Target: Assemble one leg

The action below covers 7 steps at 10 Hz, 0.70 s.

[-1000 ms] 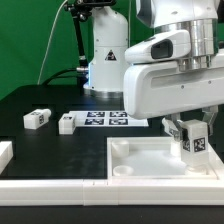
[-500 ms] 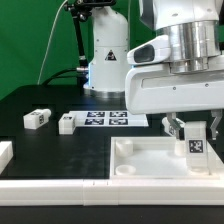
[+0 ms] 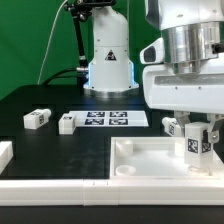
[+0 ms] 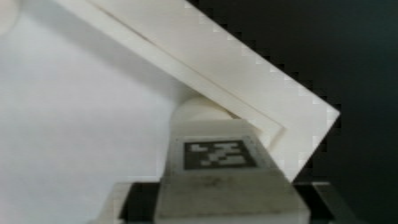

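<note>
1. No letters, numbers or brand names are legible in either view.
2. Small white plastic block-like leg [image 3: 196, 146], exterior view's right: two black-and-white square marker tags [image 4: 217, 152], on adjacent faces.
3. Thin flat white marker board [image 3: 105, 119]: row of square tags, patterns too small to decode.
4. Loose white leg [image 3: 37, 118] and second loose leg [image 3: 67, 123]: one tag each.

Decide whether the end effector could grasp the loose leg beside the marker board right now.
Probably not yet: the end effector is shut on another leg over the white panel. The loose leg itself lies uncovered.
</note>
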Motion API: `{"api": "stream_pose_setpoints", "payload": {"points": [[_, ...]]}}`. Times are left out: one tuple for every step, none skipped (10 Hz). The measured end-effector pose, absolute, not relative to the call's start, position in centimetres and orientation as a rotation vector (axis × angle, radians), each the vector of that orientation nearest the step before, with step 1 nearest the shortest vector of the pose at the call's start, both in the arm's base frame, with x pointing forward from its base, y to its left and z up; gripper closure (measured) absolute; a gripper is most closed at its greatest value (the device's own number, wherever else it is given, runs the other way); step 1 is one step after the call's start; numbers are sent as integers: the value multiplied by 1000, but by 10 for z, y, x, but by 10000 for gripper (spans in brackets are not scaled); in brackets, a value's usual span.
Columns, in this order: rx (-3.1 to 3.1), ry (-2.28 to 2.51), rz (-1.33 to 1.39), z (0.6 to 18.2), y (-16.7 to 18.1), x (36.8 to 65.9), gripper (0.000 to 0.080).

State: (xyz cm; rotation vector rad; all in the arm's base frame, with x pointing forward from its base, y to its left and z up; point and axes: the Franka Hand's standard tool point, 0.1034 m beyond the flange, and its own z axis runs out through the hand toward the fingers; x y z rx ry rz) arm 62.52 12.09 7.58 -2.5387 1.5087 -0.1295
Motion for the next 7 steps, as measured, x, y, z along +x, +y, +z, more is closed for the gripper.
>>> {"api": "stream_pose_setpoints", "payload": {"points": [[-2480, 1589, -114, 76, 121, 625, 508], [-2439, 1642, -105, 76, 121, 625, 508], [-2456, 1618, -108, 76, 121, 625, 507], [-2505, 1545, -116, 76, 121, 625, 507], [-2560, 1461, -122, 76, 121, 625, 317], [-2658, 1308, -108, 75, 121, 623, 188], [-2735, 1157, -106, 75, 123, 623, 188]]}}
